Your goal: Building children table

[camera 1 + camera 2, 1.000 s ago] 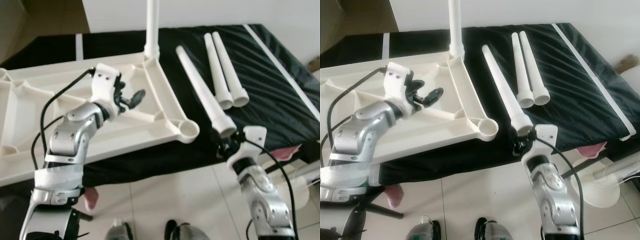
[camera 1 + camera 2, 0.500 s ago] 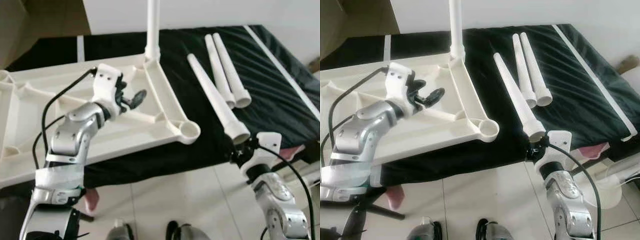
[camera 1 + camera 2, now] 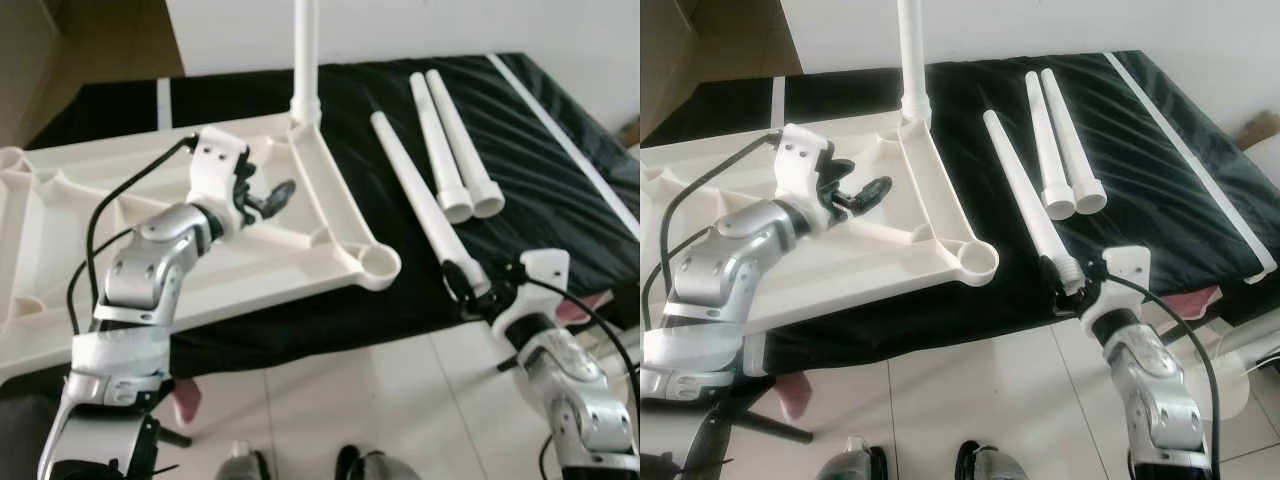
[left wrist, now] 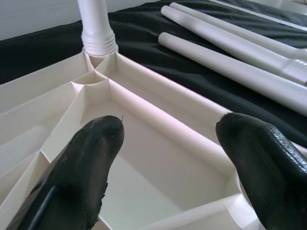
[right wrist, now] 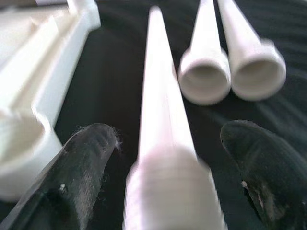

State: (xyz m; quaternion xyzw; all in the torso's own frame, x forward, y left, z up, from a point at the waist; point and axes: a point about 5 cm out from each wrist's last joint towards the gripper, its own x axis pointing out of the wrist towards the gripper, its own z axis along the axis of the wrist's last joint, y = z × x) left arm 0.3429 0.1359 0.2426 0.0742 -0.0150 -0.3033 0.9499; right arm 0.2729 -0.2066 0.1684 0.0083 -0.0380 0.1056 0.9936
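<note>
Three loose white tapered plastic legs are lying on the black cloth-covered bed (image 3: 1160, 150), and a fourth white leg (image 3: 306, 50) is already standing upright in the far corner socket of the upturned white ribbed plastic tabletop (image 3: 60, 250). Nearest the robot, the right gripper (image 3: 1072, 283) is sitting at the bed's front edge with its black fingers (image 5: 81, 167) spread either side of the threaded wide end of the nearest loose leg (image 3: 1025, 195); the fingers are apart, not clamped, and I can't tell if either pad is touching the plastic. That leg is lying diagonally between the tabletop and the other two legs (image 3: 1060, 140), which are resting side by side, wide ends toward the robot. A bit further in, the left gripper (image 3: 262, 198) is hovering open over the tabletop's inner ribs, holding nothing, just inboard of the empty round near corner socket (image 3: 378, 264). My read: the step in hand is grabbing the near leg for that socket. Risks: the grasp is right at the end, so the long leg is likely to droop or swing on lift and could knock the neighbouring pair; smooth round plastic could also roll out as the fingers close. The tabletop is lying near the bed edge, so pushing a leg into the near socket could shift it.
</note>
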